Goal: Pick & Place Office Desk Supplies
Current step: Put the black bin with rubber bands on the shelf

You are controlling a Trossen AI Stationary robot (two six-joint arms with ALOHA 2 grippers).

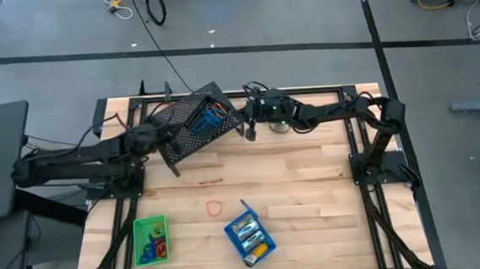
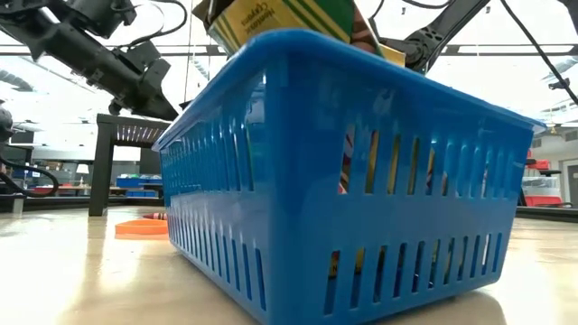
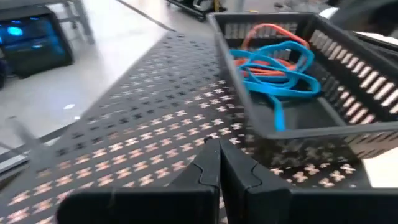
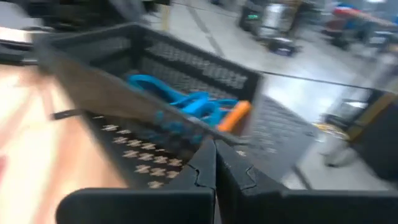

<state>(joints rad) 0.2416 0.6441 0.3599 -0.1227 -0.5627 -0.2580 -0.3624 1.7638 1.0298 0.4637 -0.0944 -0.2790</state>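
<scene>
Both claws pinched tight: left claw and right claw are at opposite sides of the black basket on the mesh rack, blue loops inside.

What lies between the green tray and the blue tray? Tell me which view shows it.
Only bare table lies between the green tray and the blue tray, as the high view shows. The red loop lies just off that stretch, farther back.

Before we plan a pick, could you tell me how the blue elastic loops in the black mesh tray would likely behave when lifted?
The blue elastic loops lie tangled with an orange loop in the black mesh tray, so they probably come up together. They look thin and limp, likely drooping from a grip. They seem light, so they may snag on the mesh.
</scene>
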